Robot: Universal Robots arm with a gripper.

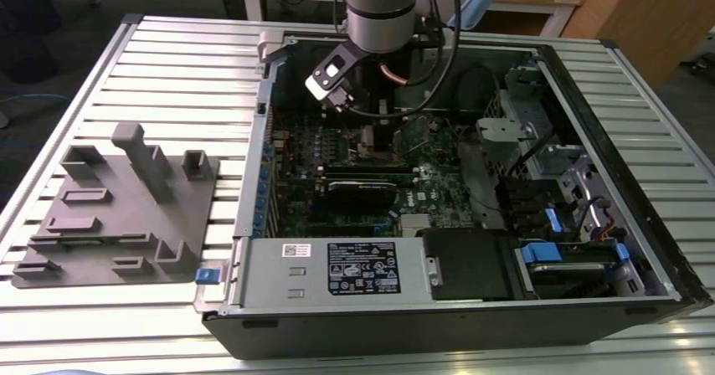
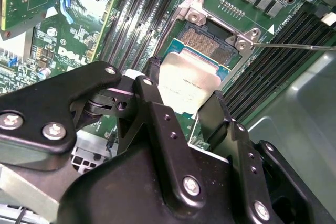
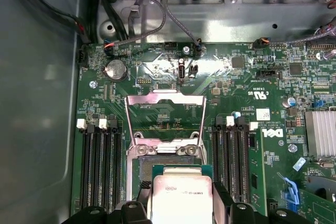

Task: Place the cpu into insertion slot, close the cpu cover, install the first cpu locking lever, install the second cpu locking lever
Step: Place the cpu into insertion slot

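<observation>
Black end effector (image 2: 185, 83) grips the cpu (image 2: 193, 76) by two opposite edges, holding it flat over the insertion slot's (image 2: 207, 43) near edge; beyond the slot, the cpu cover (image 3: 165, 98) stands raised.

the cpu (image 3: 181, 199) looks like dull, smooth metal.

cpu (image 2: 189, 85) silver, held near insertion slot (image 2: 207, 43) | slot bare | cpu cover (image 3: 164, 99) flipped open

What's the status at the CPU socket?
Claw shut on small silver-grey square cpu. Cpu partly over brownish-gold square insertion slot, not seated. Thin metal frame cover open; slot face bare.
</observation>
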